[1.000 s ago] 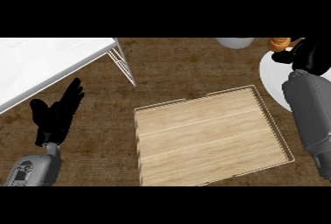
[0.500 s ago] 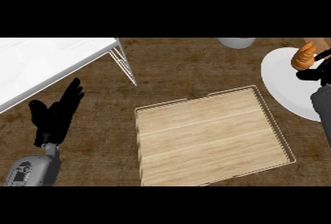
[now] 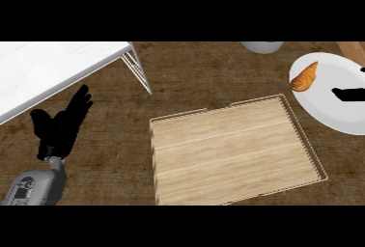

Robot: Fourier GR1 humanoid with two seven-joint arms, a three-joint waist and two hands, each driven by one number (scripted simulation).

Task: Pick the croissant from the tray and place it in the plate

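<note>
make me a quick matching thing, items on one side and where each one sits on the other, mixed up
Items:
1. croissant
2. wooden tray
3. left hand
4. white plate

Places:
A. lower left, fingers straight, resting
B. right edge of the counter
C. centre of the counter, nothing on it
D. on the plate's upper left part

Pairs: 1-D, 2-C, 3-A, 4-B

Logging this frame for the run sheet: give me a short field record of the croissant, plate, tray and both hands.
croissant: lying on the plate, near its left rim
plate: white, right of the tray
tray: wooden, nothing on it
left robot hand: open, resting at the view's left, fingers up
right robot hand: only black fingertips show over the plate, apart from the croissant; open or shut unclear
</note>
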